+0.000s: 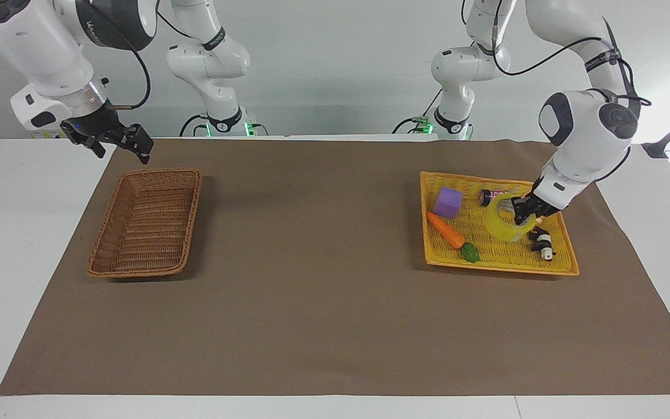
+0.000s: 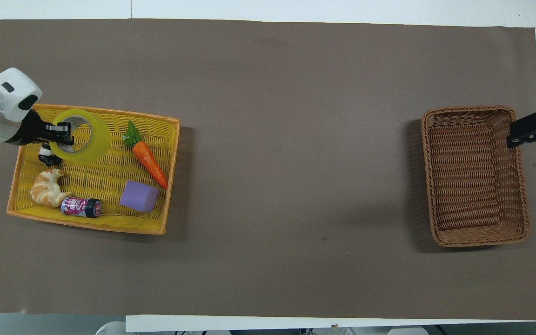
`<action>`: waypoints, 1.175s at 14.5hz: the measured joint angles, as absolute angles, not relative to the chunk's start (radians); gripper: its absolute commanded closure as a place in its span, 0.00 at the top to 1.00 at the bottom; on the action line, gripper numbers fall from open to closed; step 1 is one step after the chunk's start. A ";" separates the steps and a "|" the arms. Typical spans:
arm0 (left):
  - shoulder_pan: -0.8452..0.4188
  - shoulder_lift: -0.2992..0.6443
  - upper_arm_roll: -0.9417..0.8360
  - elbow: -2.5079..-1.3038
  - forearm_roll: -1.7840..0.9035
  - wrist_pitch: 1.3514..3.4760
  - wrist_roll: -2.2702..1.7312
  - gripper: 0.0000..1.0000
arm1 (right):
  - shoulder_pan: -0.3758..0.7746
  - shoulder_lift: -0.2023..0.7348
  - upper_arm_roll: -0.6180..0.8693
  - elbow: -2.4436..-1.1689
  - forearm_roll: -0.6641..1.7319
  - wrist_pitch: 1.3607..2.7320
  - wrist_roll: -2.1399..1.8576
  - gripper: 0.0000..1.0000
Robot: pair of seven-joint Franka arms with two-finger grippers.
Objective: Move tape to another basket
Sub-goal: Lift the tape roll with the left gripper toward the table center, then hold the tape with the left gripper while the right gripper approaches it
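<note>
Yellow tape [image 1: 505,222] is pinched by its wall in the left gripper [image 1: 522,213], one finger inside the core, one outside. That is the sensible grip, since the full roll looks too wide to span. Roll hangs tilted, lifted clear of the yellow mesh basket [image 1: 562,265] floor by my read, above the part farthest from the robots.

Directly under and beside it: panda figure [image 1: 542,243]. Croissant [image 2: 47,187] and small can [image 2: 81,207] sit in the part nearest the robots, with the purple block [image 1: 448,202] and carrot [image 1: 446,230] toward the table's middle. Nothing touches the roll. A low swing could clip the carrot or the basket's rim on the way out.

Brown wicker basket [image 1: 148,221] sits well apart at the right arm's end, with only bare brown mat [image 1: 312,262] between. Right gripper [image 1: 118,142] waits, fingers spread, above that basket's corner farthest from the robots. It could crowd the drop.
</note>
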State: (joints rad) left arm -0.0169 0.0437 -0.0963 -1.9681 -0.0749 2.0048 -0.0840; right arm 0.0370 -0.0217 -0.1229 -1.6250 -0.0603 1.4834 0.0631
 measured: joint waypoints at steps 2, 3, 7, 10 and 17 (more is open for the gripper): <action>-0.114 0.047 -0.102 -1.951 -0.102 2.008 -0.235 0.00 | 0.037 -0.022 -0.123 -1.625 -0.060 1.483 0.063 1.00; -0.172 0.050 -0.105 -1.948 -0.104 2.014 -0.315 0.00 | 0.037 -0.022 -0.123 -1.625 -0.060 1.483 0.063 1.00; -0.393 0.058 -0.111 -1.943 -0.143 2.101 -0.570 0.00 | 0.037 -0.022 -0.123 -1.625 -0.060 1.483 0.063 1.00; -0.509 0.058 -0.112 -1.941 -0.176 2.185 -0.679 0.00 | 0.037 -0.022 -0.123 -1.625 -0.060 1.483 0.063 1.00; -0.537 0.059 -0.104 -1.937 -0.183 2.236 -0.708 0.00 | 0.037 -0.022 -0.123 -1.625 -0.060 1.483 0.063 1.00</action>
